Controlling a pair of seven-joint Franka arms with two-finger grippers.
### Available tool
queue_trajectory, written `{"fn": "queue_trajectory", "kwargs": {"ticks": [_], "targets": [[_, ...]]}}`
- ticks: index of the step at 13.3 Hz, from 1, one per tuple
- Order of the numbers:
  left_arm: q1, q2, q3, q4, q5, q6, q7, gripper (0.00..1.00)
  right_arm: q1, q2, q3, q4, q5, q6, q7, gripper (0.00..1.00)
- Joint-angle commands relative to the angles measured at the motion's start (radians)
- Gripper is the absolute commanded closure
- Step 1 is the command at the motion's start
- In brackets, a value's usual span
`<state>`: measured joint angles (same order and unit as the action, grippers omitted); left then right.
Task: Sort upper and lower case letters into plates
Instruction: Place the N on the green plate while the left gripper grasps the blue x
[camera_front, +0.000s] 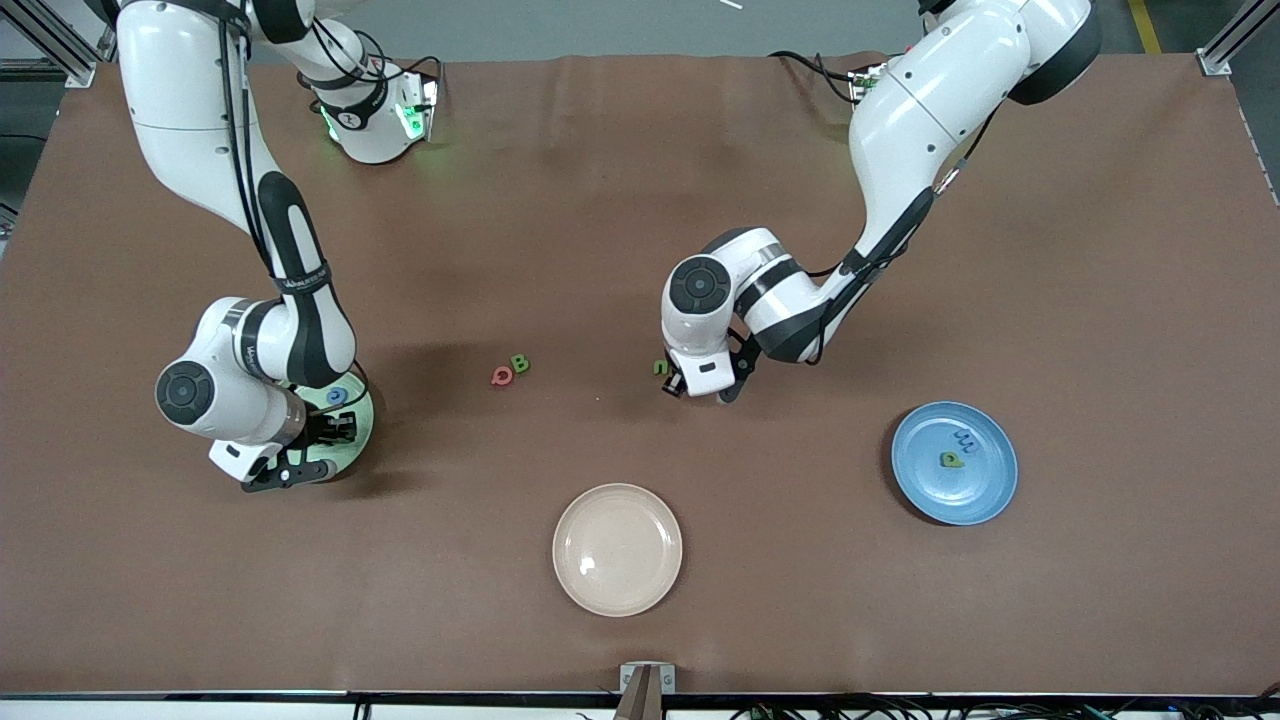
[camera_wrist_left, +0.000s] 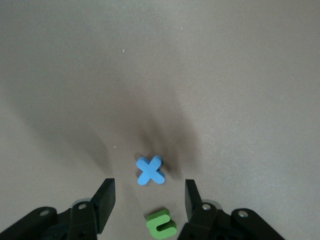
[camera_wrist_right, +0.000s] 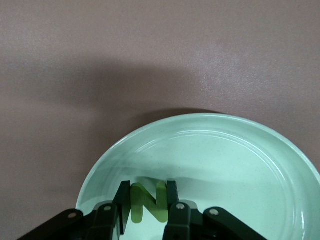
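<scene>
mint plate (camera_front: 362, 420) mostly hidden under right arm, green letter (camera_wrist_left: 162, 225) cut off

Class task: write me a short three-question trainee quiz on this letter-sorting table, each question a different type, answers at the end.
1. True or false: the round cream-beige plate holds letters.
2. Which letter does the right gripper hold over the round mint green plate? A) blue x B) light green N C) red Q
3. Fill in: the left gripper hangs open over a dark green letter and a ____ x.

Key: 1 false; 2 B, the light green N; 3 blue, the blue foam x.
</scene>
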<state>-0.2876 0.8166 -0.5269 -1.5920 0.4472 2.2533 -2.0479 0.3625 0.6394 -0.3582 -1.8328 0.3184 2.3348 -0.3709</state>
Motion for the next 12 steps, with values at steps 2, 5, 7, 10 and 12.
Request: {"fn": "queue_trajectory", "kwargs": {"ticks": [2, 5, 7, 10, 12], "targets": [[-0.004, 0.016, 0.010, 0.007, 0.016, 0.025, -0.034, 0.44, -0.011, -0.012, 0.011, 0.001, 0.018, -0.012, 0.000, 0.03], [-0.004, 0.030, 0.016, 0.009, 0.022, 0.047, -0.032, 0.46, -0.004, -0.049, 0.008, 0.010, 0.014, -0.054, 0.000, 0.00], [-0.005, 0.033, 0.028, 0.007, 0.034, 0.055, -0.034, 0.47, 0.004, -0.084, 0.008, 0.023, 0.007, -0.061, 0.006, 0.00], [-0.010, 0.036, 0.028, 0.006, 0.036, 0.055, -0.032, 0.60, 0.039, -0.124, 0.010, 0.020, 0.007, -0.144, 0.276, 0.03], [-0.013, 0.038, 0.028, 0.006, 0.036, 0.055, -0.032, 0.75, 0.105, -0.130, 0.010, 0.020, 0.007, -0.179, 0.589, 0.02]]}}
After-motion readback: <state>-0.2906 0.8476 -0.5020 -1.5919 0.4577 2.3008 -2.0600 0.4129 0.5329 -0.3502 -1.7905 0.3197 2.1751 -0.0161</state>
